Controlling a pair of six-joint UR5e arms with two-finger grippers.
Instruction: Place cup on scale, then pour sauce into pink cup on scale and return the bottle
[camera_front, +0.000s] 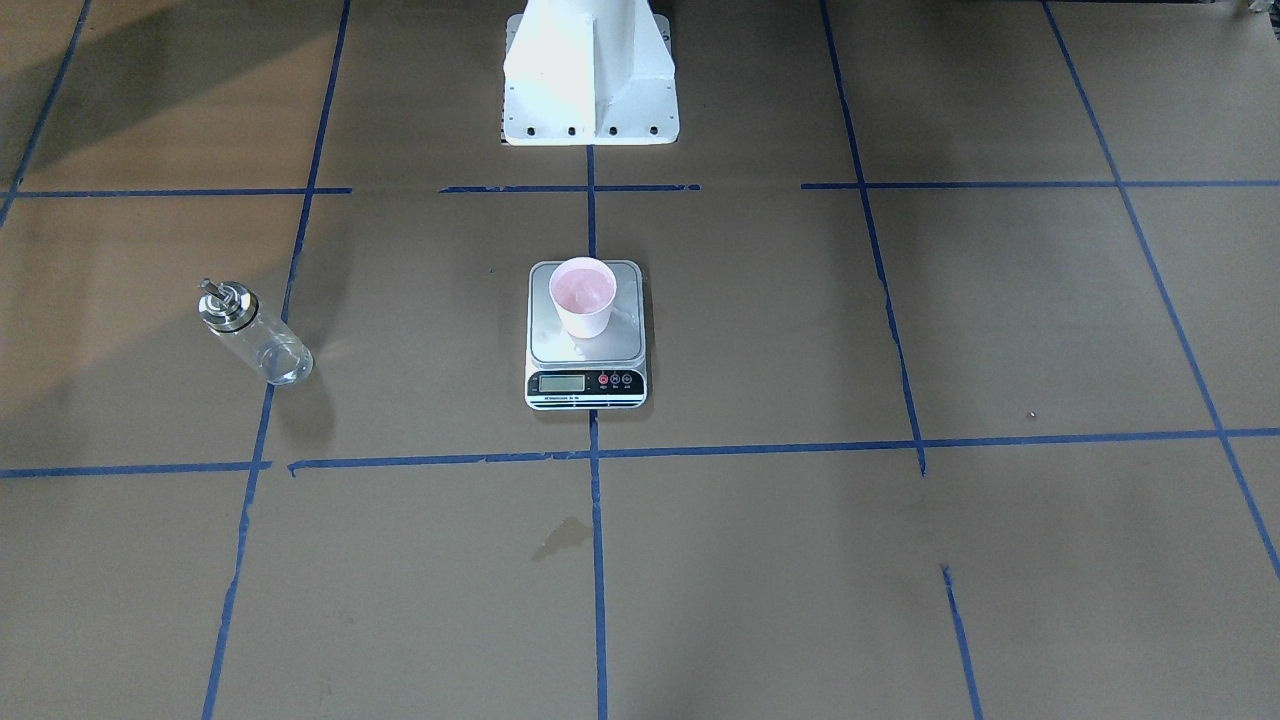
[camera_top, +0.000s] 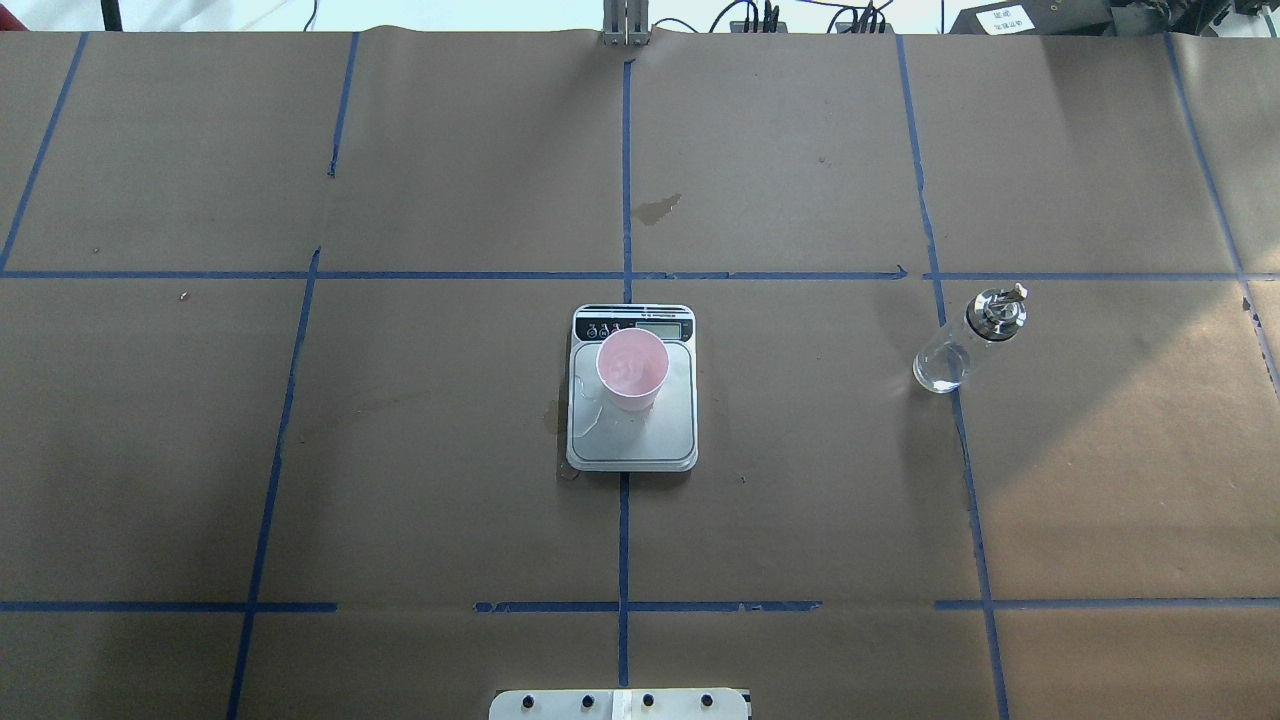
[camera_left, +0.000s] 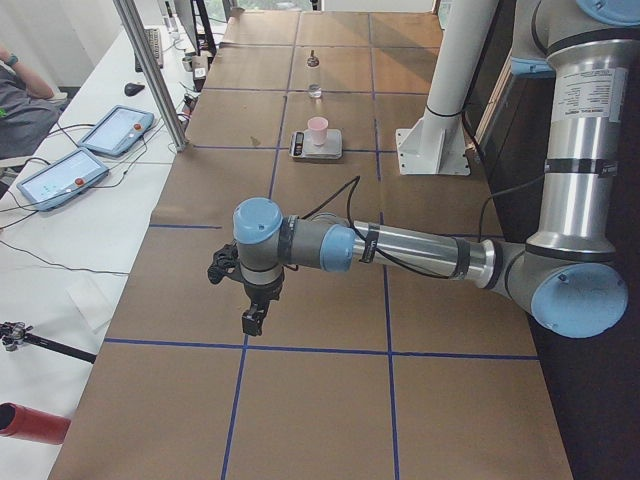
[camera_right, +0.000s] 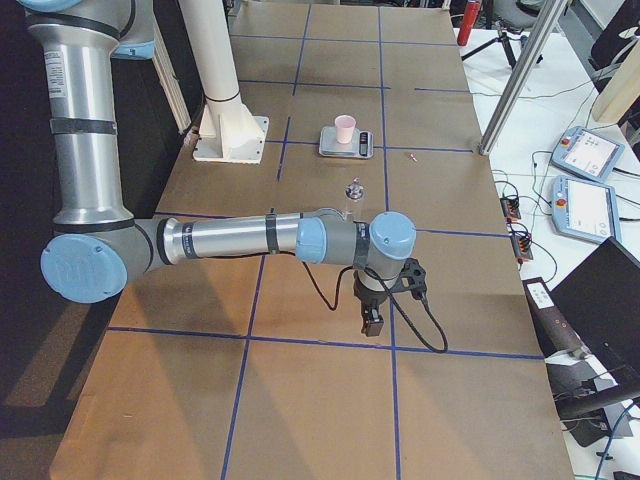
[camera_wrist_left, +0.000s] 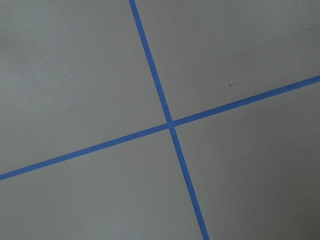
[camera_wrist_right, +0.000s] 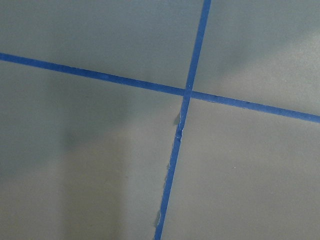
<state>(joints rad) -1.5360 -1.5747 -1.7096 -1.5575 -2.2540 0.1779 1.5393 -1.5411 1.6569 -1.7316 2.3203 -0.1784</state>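
Note:
The pale pink cup (camera_front: 583, 295) stands upright on the steel platform of the scale (camera_front: 560, 347) at the table's middle; both also show in the overhead view, cup (camera_top: 632, 368) on scale (camera_top: 650, 440). The clear glass bottle (camera_front: 255, 332) with its silver collar stands upright on the paper on the robot's right side (camera_top: 965, 345), apart from the scale. My left gripper (camera_left: 253, 320) hangs over the table's left end, far from the scale. My right gripper (camera_right: 373, 325) hangs over the right end, just beyond the bottle (camera_right: 353, 195). I cannot tell whether either is open or shut.
Brown paper with blue tape lines (camera_top: 625, 200) covers the table. The white robot pedestal (camera_front: 590, 80) stands behind the scale. A small dark stain (camera_top: 660, 208) marks the paper beyond the scale. Tablets (camera_left: 115, 130) and cables lie on the side bench.

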